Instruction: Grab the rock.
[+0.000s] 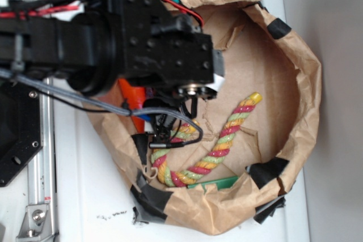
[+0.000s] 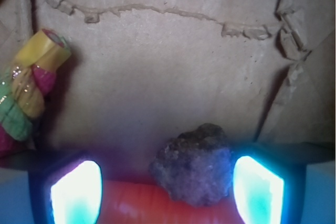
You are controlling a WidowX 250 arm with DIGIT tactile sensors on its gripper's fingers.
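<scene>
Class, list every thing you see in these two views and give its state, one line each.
Rock: lying between the open jaws, right one close, contact unclear, not lifted.
Gripper: open, straddling the rock.
Orange carrot toy: lying flat under the rock.
Twisted rope toy: lying curved on the paper.
Brown paper nest: crumpled, torn, taped.

Dark-brown rock (image 2: 193,169), orange carrot (image 2: 142,205), pink-yellow-green striped rope (image 1: 224,140).
</scene>
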